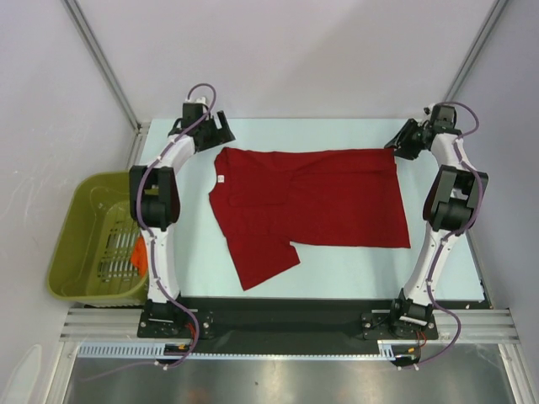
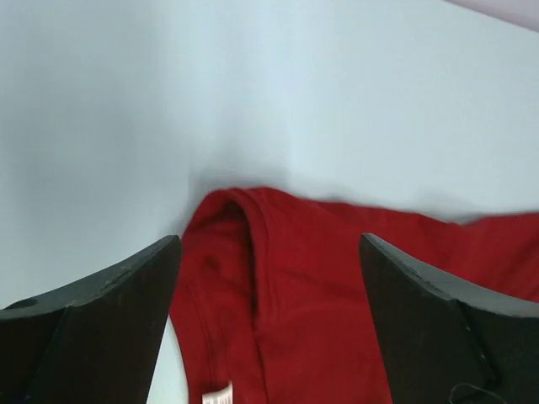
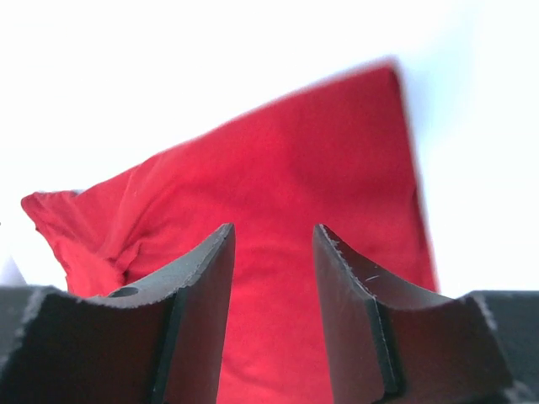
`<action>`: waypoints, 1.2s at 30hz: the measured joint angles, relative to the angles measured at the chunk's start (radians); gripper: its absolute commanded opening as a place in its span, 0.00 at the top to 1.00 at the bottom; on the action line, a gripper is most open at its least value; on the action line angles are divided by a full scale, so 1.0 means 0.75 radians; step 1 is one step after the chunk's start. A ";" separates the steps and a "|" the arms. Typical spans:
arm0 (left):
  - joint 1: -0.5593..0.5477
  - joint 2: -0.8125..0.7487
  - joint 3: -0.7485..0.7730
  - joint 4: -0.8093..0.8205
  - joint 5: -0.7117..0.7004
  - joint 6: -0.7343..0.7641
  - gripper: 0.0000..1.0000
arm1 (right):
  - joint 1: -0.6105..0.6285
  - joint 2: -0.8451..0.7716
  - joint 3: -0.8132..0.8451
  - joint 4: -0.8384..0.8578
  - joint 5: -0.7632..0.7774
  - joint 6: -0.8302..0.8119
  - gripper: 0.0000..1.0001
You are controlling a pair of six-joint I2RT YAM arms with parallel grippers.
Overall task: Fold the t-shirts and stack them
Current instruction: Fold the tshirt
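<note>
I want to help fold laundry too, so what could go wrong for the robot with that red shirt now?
1. The left claw and right claw stand open by the far corners of the t-shirt. Closing there could bunch the cloth, which already curls at the collar.
2. One sleeve sticks out toward the near side, so the next fold may come out crooked.

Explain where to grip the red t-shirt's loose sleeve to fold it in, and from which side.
Pinch the sleeve of the t-shirt at its cuff corner, probably coming from the near edge: it lies flat, jutting toward the bases, with bare table around it.
</note>
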 measured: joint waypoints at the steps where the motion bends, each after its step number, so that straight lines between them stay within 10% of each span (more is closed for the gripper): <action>1: -0.001 0.043 0.033 -0.001 0.001 0.009 0.09 | -0.013 0.040 0.045 -0.003 -0.017 -0.021 0.52; 29: 0.013 0.247 0.270 -0.188 0.072 -0.161 0.13 | -0.047 0.423 0.447 -0.092 -0.066 -0.276 0.38; 36: 0.013 0.297 0.329 -0.273 0.052 -0.239 0.27 | -0.046 0.451 0.506 -0.133 -0.029 -0.334 0.36</action>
